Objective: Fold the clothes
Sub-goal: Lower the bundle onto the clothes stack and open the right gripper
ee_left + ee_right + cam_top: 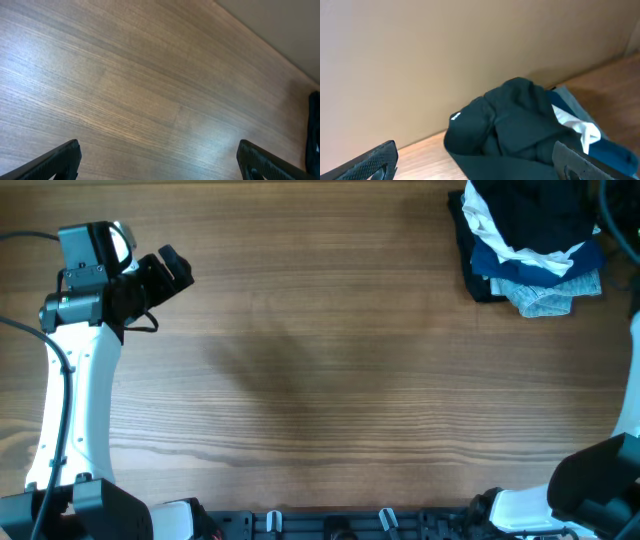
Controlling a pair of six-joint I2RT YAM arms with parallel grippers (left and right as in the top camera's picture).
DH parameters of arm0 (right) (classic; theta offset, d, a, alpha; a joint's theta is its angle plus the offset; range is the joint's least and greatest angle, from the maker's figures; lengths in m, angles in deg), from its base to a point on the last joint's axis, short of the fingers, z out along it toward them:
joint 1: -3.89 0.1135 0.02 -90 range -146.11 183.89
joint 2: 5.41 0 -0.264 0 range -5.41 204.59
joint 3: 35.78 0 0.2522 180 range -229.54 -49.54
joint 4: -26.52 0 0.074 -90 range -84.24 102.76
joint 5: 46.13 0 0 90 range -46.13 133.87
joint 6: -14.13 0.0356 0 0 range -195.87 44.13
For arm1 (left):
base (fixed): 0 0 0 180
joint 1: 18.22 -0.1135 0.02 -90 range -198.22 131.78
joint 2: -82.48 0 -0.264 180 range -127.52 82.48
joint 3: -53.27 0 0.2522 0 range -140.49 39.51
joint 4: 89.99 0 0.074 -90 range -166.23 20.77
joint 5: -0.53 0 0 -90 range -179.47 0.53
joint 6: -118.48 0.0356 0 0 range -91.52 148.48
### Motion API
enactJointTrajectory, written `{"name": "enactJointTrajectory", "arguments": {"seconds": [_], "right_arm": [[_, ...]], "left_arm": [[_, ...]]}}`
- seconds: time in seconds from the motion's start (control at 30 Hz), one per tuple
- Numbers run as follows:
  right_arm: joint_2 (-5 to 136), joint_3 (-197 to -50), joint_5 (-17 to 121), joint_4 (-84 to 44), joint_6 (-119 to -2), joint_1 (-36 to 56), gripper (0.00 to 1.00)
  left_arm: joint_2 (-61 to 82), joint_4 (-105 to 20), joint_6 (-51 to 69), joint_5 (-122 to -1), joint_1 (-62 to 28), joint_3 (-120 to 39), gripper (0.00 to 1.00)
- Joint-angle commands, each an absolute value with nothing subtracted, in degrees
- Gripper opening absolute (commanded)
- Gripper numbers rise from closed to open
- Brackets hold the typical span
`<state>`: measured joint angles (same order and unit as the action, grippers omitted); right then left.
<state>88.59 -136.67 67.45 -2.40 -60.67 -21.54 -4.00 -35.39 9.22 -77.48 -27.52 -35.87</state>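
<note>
The black T-shirt (530, 215) lies crumpled on top of a pile of clothes at the table's far right corner. In the right wrist view it (515, 125) fills the lower middle, with a small white mark (455, 117) on it. My right gripper (475, 167) is open and empty, still well above the shirt. The gripper itself shows only in part in the overhead view. My left gripper (170, 275) is open and empty over bare wood at the far left (157, 160).
Under the black shirt lie a white garment (520, 255), a blue one (545, 272) and a grey one (545, 302). A beige wall (445, 50) stands right behind the pile. The wooden table (320, 380) spreads between the arms. A dark edge (314, 130) shows at the left wrist view's right border.
</note>
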Motion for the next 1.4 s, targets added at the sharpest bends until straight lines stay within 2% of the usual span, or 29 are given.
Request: {"name": "enactJointTrajectory", "arguments": {"seconds": [0.0,0.17,0.3,0.5,0.67,1.03,1.37], "right_arm": [[93.0,-136.5,54.2,2.3,-67.5,-16.7,1.0],[101.0,-136.5,42.7,14.4,-75.1,-12.0,1.0],[108.8,-136.5,42.2,19.4,-75.9,-11.5,1.0],[121.7,-136.5,42.2,18.5,-76.1,-11.5,1.0],[126.3,-136.5,41.5,15.4,-77.2,-11.5,1.0],[110.6,-136.5,41.3,14.6,-77.4,-11.5,1.0],[89.6,-136.5,43.2,4.3,-77.2,-11.5,1.0]], "left_arm": [[-4.7,-36.7,8.8,-77.9,-27.7,-35.5,1.0],[-4.7,-37.0,8.7,-80.8,-27.7,-35.5,1.0],[-4.7,-37.0,8.7,-81.9,-27.7,-35.5,1.0],[-4.7,-37.0,8.7,-86.0,-27.7,-35.5,1.0],[-4.7,-37.0,8.7,-86.1,-27.7,-35.5,1.0],[-4.7,-37.0,8.7,-86.1,-27.7,-35.5,1.0],[-4.7,-37.0,8.7,-86.1,-27.7,-35.5,1.0]]}}
